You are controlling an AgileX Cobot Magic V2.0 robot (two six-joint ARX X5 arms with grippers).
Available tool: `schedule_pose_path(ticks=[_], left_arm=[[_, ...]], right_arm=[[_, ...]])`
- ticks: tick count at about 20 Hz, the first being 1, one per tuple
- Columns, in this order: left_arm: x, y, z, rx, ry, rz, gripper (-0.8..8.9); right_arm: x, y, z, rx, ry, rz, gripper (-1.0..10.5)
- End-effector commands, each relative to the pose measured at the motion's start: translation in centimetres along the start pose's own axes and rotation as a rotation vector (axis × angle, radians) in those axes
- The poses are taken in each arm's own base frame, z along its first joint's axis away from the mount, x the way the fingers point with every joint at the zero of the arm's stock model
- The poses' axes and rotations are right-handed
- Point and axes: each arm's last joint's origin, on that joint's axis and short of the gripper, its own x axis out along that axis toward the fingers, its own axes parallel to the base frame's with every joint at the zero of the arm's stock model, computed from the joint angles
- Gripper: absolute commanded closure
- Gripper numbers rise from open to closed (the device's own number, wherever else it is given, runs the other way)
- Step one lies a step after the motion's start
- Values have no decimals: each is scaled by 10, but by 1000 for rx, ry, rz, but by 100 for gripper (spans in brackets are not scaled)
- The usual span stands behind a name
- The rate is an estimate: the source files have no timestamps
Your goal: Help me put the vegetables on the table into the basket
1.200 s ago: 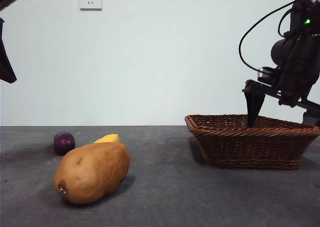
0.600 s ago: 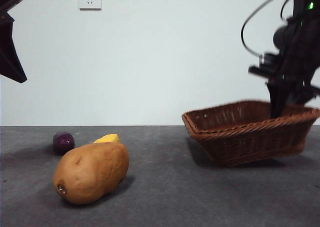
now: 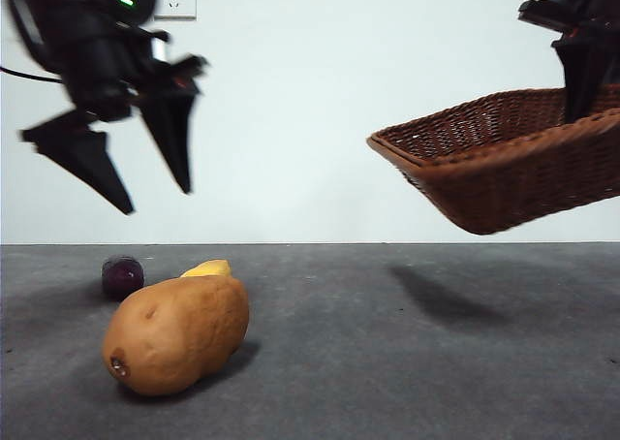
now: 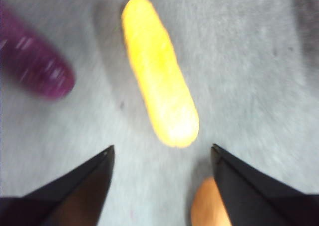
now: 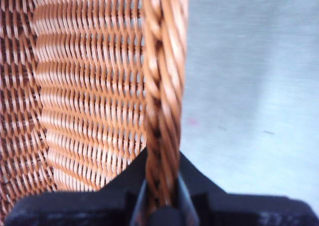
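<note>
Pinched on the braided rim of the basket (image 3: 504, 164), the right gripper (image 5: 162, 206) holds the whole wicker tray in the air, tilted, with its low end toward the middle of the scene and well clear of the table (image 3: 407, 362); the left gripper (image 3: 136, 159) hangs spread wide above the vegetables and carries nothing. The biggest risk, as I judge it, lies with the basket: it hangs from a single grip on one edge, so it could swing, slip between the jaws or tip further, and anything dropped in at that slant might roll out the low side. Next is the potato (image 3: 177, 334), large and rounded, which may be too wide for the open jaws and could squirt away if squeezed off-centre. The yellow-orange piece (image 4: 159, 71), lying between the left jaws in the wrist view, sits just beside the potato, so a closing jaw could nudge one while reaching for the other. The purple eggplant (image 3: 123, 276) is long and likely to roll. In the front view the yellow piece is mostly hidden behind the potato, the basket's far end is cut off at the edge, and the left wrist picture is blurred, showing the potato and eggplant only in part.
</note>
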Motion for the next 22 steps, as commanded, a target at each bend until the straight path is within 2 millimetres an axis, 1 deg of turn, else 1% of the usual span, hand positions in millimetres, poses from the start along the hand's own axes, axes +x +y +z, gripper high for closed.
schedule_pose_path(ticks=[1, 3, 5, 8, 11, 14, 22], left_arm=[[21, -14, 19, 42, 52, 43, 303], [36, -25, 35, 70, 71, 45, 302], [48, -34, 45, 90, 84, 73, 302], [67, -36, 46, 89, 125, 94, 311], [78, -34, 45, 84, 155, 115, 311], [81, -33, 46, 80, 154, 126, 315], [81, -31, 46, 70, 151, 147, 315]], right_arm=[[-14, 2, -4, -17, -30, -45, 957], [-24, 4, -9, -23, -48, -66, 957], [-33, 6, -13, -27, -67, -67, 957], [-39, 8, -16, -29, -75, -67, 957], [-40, 8, -18, -29, -70, -67, 957], [-40, 8, -18, -29, -69, -66, 957], [-40, 8, -20, -25, -45, -62, 957]])
